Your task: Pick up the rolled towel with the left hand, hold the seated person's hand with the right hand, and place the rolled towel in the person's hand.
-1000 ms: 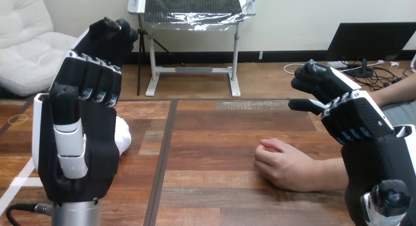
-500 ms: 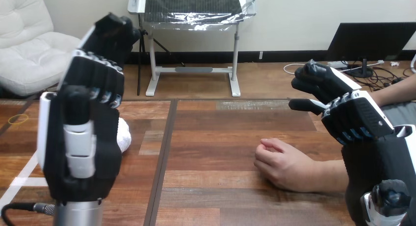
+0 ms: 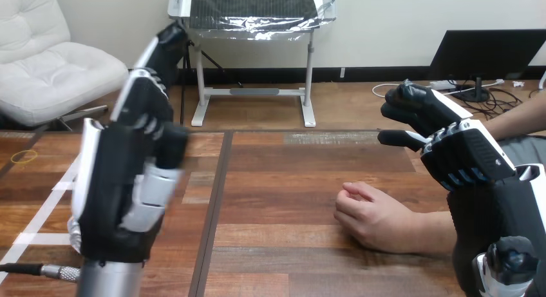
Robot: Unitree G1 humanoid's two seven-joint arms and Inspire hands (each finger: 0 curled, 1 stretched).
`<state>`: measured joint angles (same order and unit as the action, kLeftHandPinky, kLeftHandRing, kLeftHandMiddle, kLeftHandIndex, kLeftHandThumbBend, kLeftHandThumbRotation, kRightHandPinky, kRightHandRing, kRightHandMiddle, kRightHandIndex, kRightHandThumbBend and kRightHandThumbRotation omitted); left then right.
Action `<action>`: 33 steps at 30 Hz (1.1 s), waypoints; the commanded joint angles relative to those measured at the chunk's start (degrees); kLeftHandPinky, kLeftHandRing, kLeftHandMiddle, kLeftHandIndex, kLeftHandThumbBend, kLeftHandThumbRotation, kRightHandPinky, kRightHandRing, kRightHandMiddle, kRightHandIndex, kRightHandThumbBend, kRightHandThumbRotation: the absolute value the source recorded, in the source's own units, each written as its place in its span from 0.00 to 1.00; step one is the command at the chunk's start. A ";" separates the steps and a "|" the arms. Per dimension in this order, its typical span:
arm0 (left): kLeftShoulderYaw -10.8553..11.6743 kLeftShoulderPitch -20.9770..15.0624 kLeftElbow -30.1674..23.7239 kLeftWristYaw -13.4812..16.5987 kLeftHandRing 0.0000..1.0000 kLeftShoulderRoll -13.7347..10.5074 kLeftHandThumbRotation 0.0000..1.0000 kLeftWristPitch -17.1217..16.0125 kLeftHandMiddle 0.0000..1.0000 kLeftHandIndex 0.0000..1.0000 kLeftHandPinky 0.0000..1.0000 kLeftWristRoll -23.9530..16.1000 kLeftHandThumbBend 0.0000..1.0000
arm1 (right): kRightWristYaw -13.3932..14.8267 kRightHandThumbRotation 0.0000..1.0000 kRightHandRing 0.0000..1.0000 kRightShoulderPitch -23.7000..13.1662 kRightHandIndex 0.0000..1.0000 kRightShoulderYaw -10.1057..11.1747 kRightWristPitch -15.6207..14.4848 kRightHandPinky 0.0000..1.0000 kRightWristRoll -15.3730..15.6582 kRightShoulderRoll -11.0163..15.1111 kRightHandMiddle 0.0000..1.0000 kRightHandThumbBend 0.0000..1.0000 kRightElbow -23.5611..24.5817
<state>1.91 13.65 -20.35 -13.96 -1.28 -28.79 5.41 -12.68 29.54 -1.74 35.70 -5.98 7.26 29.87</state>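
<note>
My left hand point(image 3: 125, 187) is raised upright over the left part of the table, its fingers point(image 3: 154, 71) stretched up and open, holding nothing. It stands in front of the spot where the white rolled towel lay, and the towel is hidden behind it. The person's hand point(image 3: 373, 220) rests on the table at the right of centre, loosely closed, knuckles up. My right hand point(image 3: 467, 155) hovers above and to the right of it, apart from it, over the person's forearm point(image 3: 431, 231). Its fingers point(image 3: 412, 110) are relaxed, slightly bent, and empty.
The wooden table point(image 3: 283, 181) has a dark seam point(image 3: 214, 207) running front to back left of centre. A yellow rubber band point(image 3: 24, 156) lies at the far left, beside white tape lines point(image 3: 38, 210).
My left hand has turned and moved to the right, and it now covers the white towel that showed beside it before. My right hand and the person's hand have stayed still.
</note>
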 commanded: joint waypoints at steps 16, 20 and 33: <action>2.49 -4.25 1.08 9.75 1.00 -1.10 0.74 1.56 1.00 1.00 1.00 -14.12 1.00 | -0.08 1.00 0.83 -2.54 0.82 0.16 1.51 0.73 -0.02 0.30 0.83 0.96 0.43; 2.92 -5.50 2.40 10.61 1.00 -2.25 0.71 1.36 1.00 1.00 1.00 -15.29 1.00 | -0.05 1.00 0.83 -2.62 0.82 0.05 1.42 0.73 0.06 0.25 0.83 0.96 0.36; 3.89 -11.10 5.84 16.19 1.00 -5.29 0.63 5.38 1.00 1.00 1.00 -27.41 1.00 | -0.01 1.00 0.83 -3.47 0.81 -0.15 1.45 0.72 0.47 0.08 0.83 0.96 -0.25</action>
<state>5.68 8.45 -15.96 -0.07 -5.45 -25.27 -18.03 -12.69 29.41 -1.76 36.06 -5.76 7.22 29.71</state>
